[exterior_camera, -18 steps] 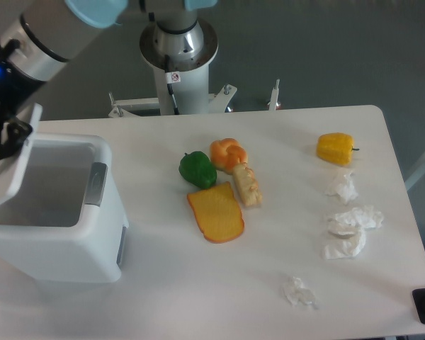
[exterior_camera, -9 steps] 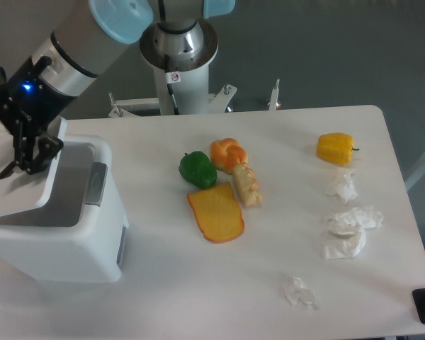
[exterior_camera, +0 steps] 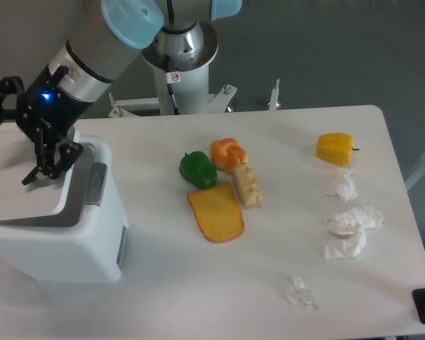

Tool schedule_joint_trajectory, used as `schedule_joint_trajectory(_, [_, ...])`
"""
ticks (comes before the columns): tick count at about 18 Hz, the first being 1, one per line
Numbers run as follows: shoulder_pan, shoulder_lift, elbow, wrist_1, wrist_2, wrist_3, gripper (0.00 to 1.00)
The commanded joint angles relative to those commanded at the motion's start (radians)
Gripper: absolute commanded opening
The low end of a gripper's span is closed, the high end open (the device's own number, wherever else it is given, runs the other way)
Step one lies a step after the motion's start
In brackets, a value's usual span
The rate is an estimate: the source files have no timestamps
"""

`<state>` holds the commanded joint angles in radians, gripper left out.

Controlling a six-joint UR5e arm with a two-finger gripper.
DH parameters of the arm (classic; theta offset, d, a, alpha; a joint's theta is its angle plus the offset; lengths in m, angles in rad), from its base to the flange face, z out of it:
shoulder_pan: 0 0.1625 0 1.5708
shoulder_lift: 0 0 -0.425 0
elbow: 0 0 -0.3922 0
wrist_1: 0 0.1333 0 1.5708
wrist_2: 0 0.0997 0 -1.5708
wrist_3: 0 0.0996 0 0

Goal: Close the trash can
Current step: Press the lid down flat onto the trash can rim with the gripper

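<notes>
Grey floor lies behind the white rectangular table (exterior_camera: 283,234), and the arm's white pedestal (exterior_camera: 178,57) stands at the far edge. On my feed I count one large white boxy plastic trash can (exterior_camera: 71,241) at the near left of the table, its flat white lid (exterior_camera: 25,191) lying almost level across the top, with a dark strip showing along its right edge beside the grey latch tab (exterior_camera: 94,185). I cannot tell whether the lid is fully seated.

My black two-finger gripper (exterior_camera: 21,149) hangs over the far part of the lid with its fingers spread apart, clamped on nothing; whether a fingertip touches the lid I cannot tell.

In the middle of the table I count four food items bunched together: one green bell pepper (exterior_camera: 197,169), one orange bun-like piece (exterior_camera: 227,154), one pale bread stick (exterior_camera: 246,185) and one orange cheese-like slab (exterior_camera: 215,212). One yellow bell pepper (exterior_camera: 335,148) sits at the far right. I count four crumpled white paper wads: three (exterior_camera: 348,223) in a column below the yellow pepper, and one (exterior_camera: 297,291) nearer the front edge.
</notes>
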<state>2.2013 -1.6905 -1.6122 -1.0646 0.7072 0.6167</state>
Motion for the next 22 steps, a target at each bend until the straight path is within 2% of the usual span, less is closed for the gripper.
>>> schedule_joint_trajectory(13, [0.029, 0.005, 0.001, 0.0, 0.006, 0.031, 1.0])
schedule_joint_trajectory(22, [0.032, 0.008, -0.005, 0.0, 0.049, 0.032, 1.0])
